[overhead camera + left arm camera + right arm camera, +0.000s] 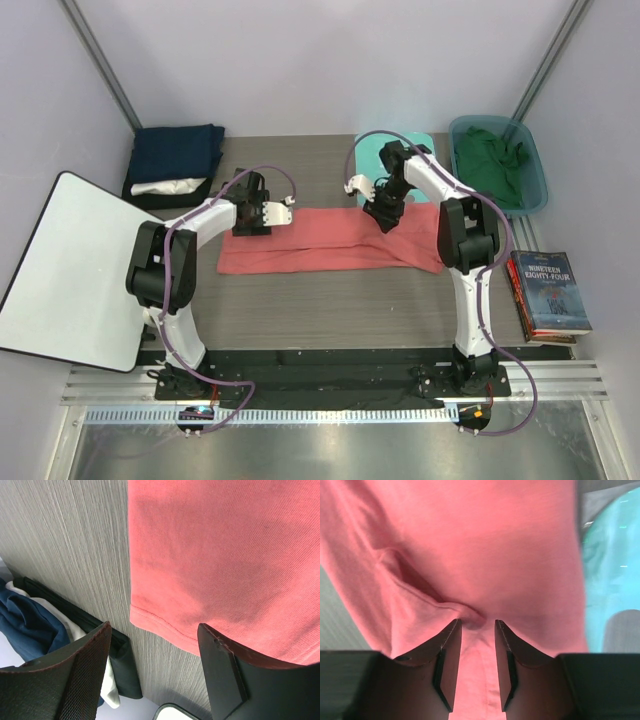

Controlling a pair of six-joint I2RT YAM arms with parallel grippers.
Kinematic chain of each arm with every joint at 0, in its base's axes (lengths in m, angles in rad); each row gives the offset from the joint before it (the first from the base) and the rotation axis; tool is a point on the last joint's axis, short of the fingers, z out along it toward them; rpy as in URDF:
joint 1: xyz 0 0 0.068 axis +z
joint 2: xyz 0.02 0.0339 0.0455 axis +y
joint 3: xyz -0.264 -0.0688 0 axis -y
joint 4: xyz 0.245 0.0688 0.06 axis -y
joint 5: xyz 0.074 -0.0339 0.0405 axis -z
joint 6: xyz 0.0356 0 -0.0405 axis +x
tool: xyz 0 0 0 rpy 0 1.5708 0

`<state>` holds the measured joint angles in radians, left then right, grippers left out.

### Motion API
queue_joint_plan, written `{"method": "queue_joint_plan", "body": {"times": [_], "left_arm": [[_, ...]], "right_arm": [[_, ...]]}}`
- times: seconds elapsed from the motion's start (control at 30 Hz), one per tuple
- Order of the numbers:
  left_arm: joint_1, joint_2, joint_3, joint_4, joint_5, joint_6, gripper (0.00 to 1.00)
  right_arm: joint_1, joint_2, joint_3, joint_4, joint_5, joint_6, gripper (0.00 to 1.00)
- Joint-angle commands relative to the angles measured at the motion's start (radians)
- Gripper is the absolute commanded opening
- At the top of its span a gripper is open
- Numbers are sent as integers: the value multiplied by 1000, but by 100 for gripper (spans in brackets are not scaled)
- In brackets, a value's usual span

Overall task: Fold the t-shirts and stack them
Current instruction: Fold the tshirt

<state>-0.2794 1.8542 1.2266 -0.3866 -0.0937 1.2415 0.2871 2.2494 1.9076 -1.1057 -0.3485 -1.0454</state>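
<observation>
Wide apart and holding nothing, the left jaws hover over the hem at the 9 o'clock end of the coral-red t-shirt [330, 245]. The right jaws are drawn narrow above a puckered ridge of the same cloth, and I cannot tell whether they truly pinch it.

The shirt lies flat on the counter [330, 310] as a long band, its long axis running 9 to 3 o'clock. Both jaws sit along its far edge, so the cloth spreads toward 6 o'clock from each. The left arm [205, 215] is nearer the 9 o'clock end, and the right arm [440, 190] is past the middle toward 3. Any fold likely depends on that.

Farther off, a navy t-shirt [180, 150] lies stacked on a white t-shirt [170, 186] at 11 o'clock. A green t-shirt [490, 160] fills a tub [540, 180] at 1 o'clock.
</observation>
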Motion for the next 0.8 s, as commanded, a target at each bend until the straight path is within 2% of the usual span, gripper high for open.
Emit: {"method": "queue_joint_plan", "body": {"times": [0.0,0.2,0.3,0.37,0.4,0.43,0.57,0.77], "left_arm": [[0,16,36,-11,11,7,70],[0,23,53,-12,22,9,70],[-1,25,54,-14,23,7,70],[-1,23,51,-14,22,9,70],[-1,20,50,-14,22,9,70],[-1,19,48,-14,22,9,70],[-1,14,39,-14,23,9,70],[-1,13,34,-14,28,6,70]], "right_arm": [[12,3,4,-92,-21,-42,40],[14,-7,-27,-91,-18,-44,43],[15,2,-28,-76,-17,-27,38],[15,7,-27,-66,-14,-12,19],[17,4,-27,-62,-11,-7,5],[18,1,-28,-60,-9,-4,1],[29,-42,-33,-77,-6,-10,1],[58,-119,-47,-190,-20,-51,1]]}}
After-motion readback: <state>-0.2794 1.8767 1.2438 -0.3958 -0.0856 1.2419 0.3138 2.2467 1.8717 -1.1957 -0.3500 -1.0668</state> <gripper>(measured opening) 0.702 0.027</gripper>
